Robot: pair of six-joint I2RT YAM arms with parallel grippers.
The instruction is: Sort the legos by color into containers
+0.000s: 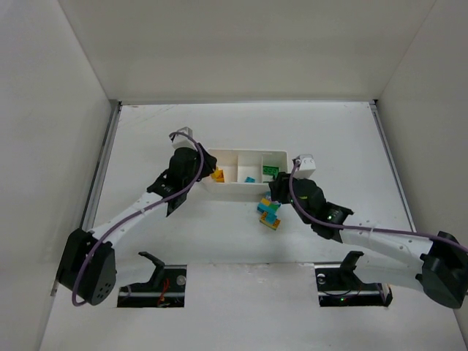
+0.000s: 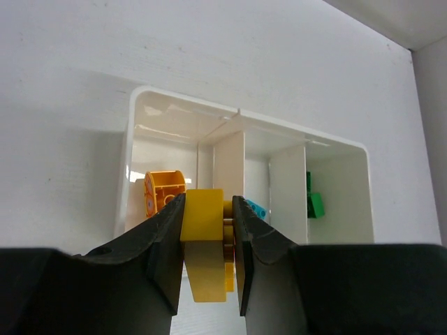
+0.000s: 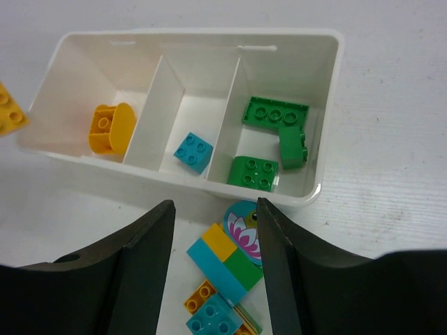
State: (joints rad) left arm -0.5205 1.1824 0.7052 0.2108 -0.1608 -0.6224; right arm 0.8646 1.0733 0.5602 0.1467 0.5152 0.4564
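The white three-compartment tray (image 1: 235,191) lies mid-table. Its left compartment holds an orange brick (image 3: 110,127), the middle one a cyan brick (image 3: 193,151), the right one three green bricks (image 3: 276,113). My left gripper (image 2: 208,230) is shut on a yellow brick (image 2: 202,227) and holds it over the tray's left end (image 1: 216,175). My right gripper (image 3: 215,209) is open, just above a mixed clump (image 3: 227,269) of cyan, yellow-orange and green bricks with a flower-printed piece. The clump lies on the table against the tray's near wall (image 1: 268,213).
White walls enclose the table on the left, back and right. The arm bases and two dark mounts sit at the near edge. Bare table lies around the tray (image 3: 195,35) and behind it.
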